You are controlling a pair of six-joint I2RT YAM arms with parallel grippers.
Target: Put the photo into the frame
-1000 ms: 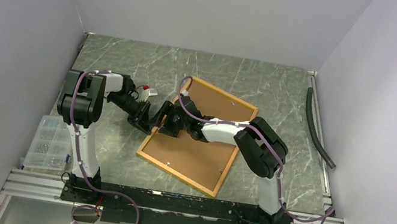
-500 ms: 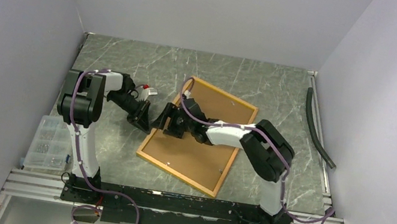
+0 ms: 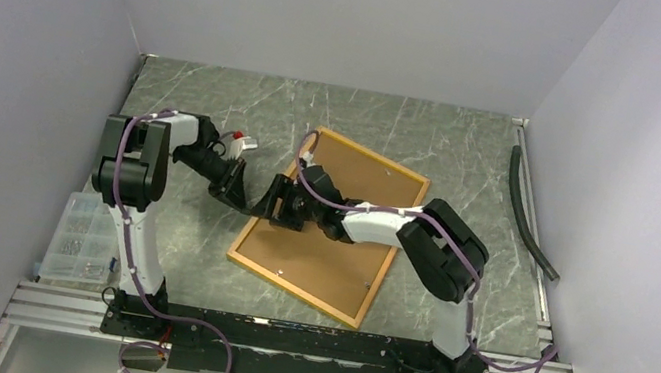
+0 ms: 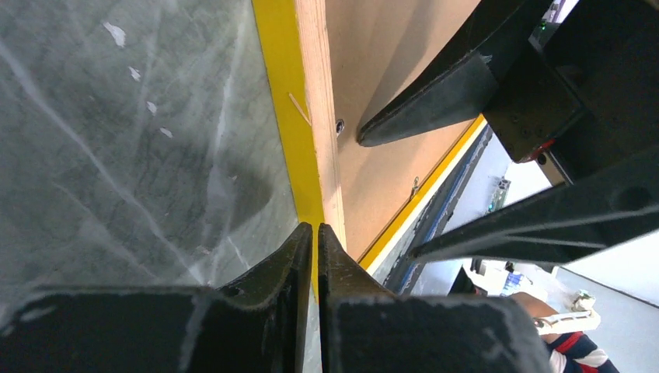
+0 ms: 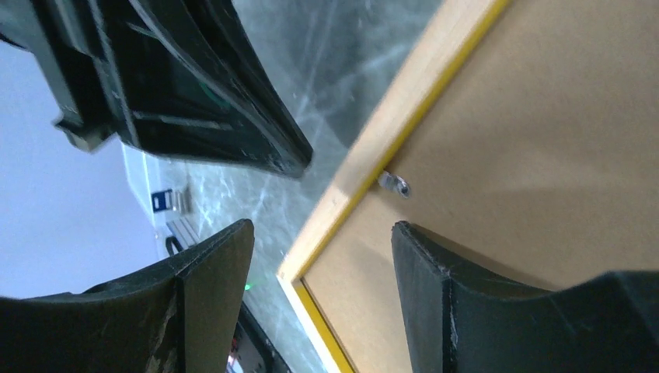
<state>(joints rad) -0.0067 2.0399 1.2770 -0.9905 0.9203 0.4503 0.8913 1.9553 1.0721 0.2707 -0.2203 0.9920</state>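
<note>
The frame (image 3: 298, 293) lies back-up on the table, with a plain brown backing board (image 3: 325, 257) filling it. The photo is not in view. My left gripper (image 3: 248, 201) is shut, its tips at the outer edge of the frame's left rail. In the left wrist view the shut tips (image 4: 315, 228) sit right over the yellow rail (image 4: 295, 132). My right gripper (image 3: 275, 200) is open over that same rail. In the right wrist view its fingers (image 5: 322, 233) straddle the rail (image 5: 388, 140), one over the table and one over the board (image 5: 544, 140).
A small metal clip (image 5: 395, 184) sits at the board's edge by the rail. A clear plastic parts box (image 3: 79, 241) stands at the near left. A black hose (image 3: 529, 215) lies along the right wall. Walls enclose three sides.
Both grippers have shifted slightly at the frame's left rail. The right arm's elbow has swung to the right. The frame has not visibly moved.
</note>
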